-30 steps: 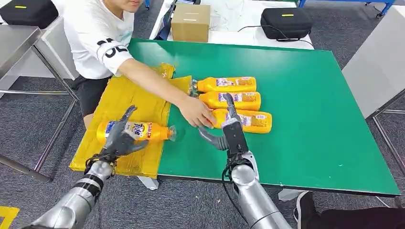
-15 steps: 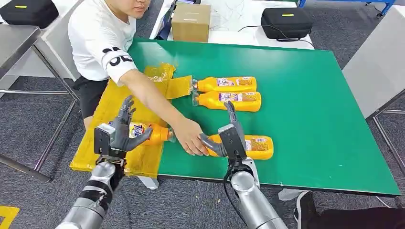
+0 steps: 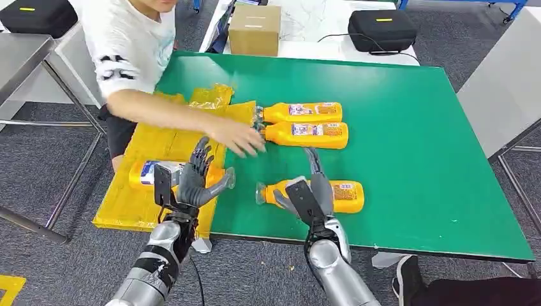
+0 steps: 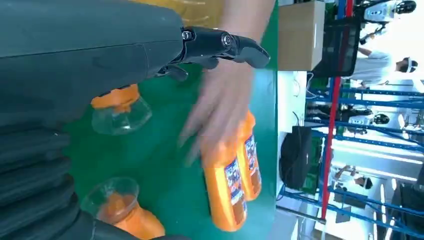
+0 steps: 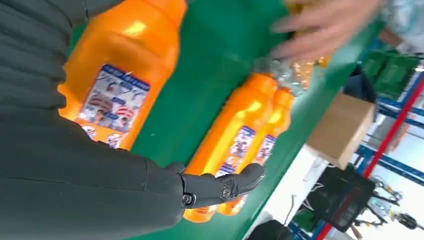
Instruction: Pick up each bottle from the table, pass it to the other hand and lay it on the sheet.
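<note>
From my station I note the right hand raised at the near edge of the green counter, its fingers apart and extended forward, holding nothing. Directly under and beyond these fingers lies the nearest bottle, orange, on its side on the counter, clear cap toward the left hand; I cannot tell from the head view whether the palm touches it. In the right wrist view the same bottle sits just beside the palm, label up.

The left hand is raised over the near corner of the yellow sheet, fingers spread wide and empty, thumb pointing toward the right hand. Behind these fingers a bottle on the sheet lies on its side, partly hidden by the hand, its cap end reaching the sheet's edge.

Beyond both sets of fingers a person's hand reaches in from the left-hand side across the sheet, blurred, near the caps of the far pair of bottles. These two lie side by side, touching, well apart from the right fingers.

Farther still, past the counter, stand a cardboard box and a black case.
</note>
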Action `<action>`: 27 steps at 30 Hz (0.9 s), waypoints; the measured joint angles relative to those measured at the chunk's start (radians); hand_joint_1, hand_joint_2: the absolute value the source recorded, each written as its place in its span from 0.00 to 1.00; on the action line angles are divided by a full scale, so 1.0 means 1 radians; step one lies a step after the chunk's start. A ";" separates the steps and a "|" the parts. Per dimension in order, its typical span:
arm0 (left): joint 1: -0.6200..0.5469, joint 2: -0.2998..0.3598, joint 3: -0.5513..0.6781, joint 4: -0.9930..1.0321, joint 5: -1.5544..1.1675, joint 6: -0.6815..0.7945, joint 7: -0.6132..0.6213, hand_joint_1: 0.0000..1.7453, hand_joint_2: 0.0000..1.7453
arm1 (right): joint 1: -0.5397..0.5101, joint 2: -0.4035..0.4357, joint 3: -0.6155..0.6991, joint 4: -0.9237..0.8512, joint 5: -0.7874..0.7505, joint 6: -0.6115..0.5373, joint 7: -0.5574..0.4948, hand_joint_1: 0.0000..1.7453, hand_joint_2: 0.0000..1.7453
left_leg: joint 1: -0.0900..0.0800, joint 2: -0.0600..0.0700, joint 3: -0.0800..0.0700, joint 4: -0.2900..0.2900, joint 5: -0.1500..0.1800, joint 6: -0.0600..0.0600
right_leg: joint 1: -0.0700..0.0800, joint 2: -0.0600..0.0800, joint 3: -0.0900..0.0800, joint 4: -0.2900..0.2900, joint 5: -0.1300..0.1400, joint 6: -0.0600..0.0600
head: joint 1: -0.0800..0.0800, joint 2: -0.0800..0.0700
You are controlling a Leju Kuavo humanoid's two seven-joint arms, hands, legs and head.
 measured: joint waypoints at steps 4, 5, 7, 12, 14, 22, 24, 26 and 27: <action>0.000 0.000 -0.008 0.001 0.012 -0.008 0.010 0.00 1.00 | 0.003 -0.026 0.000 0.024 0.048 0.013 0.035 0.00 1.00 | 0.000 0.000 0.000 0.000 0.000 0.000 | 0.000 0.000 0.000 0.000 0.000 0.000 | 0.000 0.000; 0.000 -0.001 -0.010 0.002 0.021 -0.017 0.012 0.00 1.00 | 0.002 -0.033 0.000 0.033 0.054 0.019 0.037 0.00 1.00 | 0.000 0.000 0.000 0.000 0.000 0.000 | 0.000 0.000 0.000 0.000 0.000 0.000 | 0.000 0.000; 0.000 0.000 -0.011 0.005 0.037 -0.037 0.015 0.00 1.00 | -0.005 -0.050 0.000 0.065 0.079 0.030 0.046 0.00 1.00 | 0.000 0.000 -0.001 0.000 0.000 0.000 | 0.000 0.000 0.000 0.000 0.000 0.000 | 0.000 0.000; 0.000 0.000 -0.012 0.008 0.049 -0.055 0.016 0.00 1.00 | -0.044 -0.085 -0.001 0.141 0.143 0.044 0.061 0.00 1.00 | 0.000 0.000 -0.001 0.000 0.000 0.000 | 0.000 0.000 0.000 0.000 0.000 0.000 | 0.000 0.000; 0.000 0.000 -0.012 0.008 0.047 -0.061 0.016 0.00 1.00 | -0.062 -0.095 -0.001 0.167 0.174 0.047 0.073 0.00 1.00 | 0.000 0.000 -0.001 0.000 0.000 0.000 | 0.000 0.000 0.000 0.000 0.000 0.000 | 0.000 0.000; 0.000 0.001 -0.006 0.008 0.032 -0.078 0.018 0.00 1.00 | -0.112 -0.116 0.002 0.219 0.305 0.079 0.142 0.00 1.00 | 0.000 0.000 -0.001 0.000 0.000 0.000 | 0.000 0.000 0.001 0.000 0.000 0.000 | 0.000 0.000; 0.001 0.002 -0.005 0.008 0.031 -0.082 0.018 0.00 1.00 | -0.122 -0.123 0.005 0.229 0.327 0.090 0.152 0.00 1.00 | 0.000 0.000 -0.001 0.000 0.000 0.000 | 0.000 0.000 0.001 0.000 0.000 0.000 | 0.000 0.000; 0.001 0.003 -0.003 0.008 0.031 -0.085 0.018 0.00 1.00 | -0.132 -0.129 0.010 0.237 0.333 0.096 0.158 0.00 1.00 | 0.000 0.000 -0.001 0.000 0.000 0.000 | 0.000 0.000 0.001 0.000 0.000 0.000 | 0.000 0.000; 0.001 0.003 -0.003 0.008 0.031 -0.086 0.018 0.00 1.00 | -0.135 -0.130 0.013 0.240 0.335 0.097 0.160 0.00 1.00 | 0.000 0.000 -0.001 0.000 0.000 0.000 | 0.000 0.000 0.001 0.000 0.000 0.000 | 0.000 0.000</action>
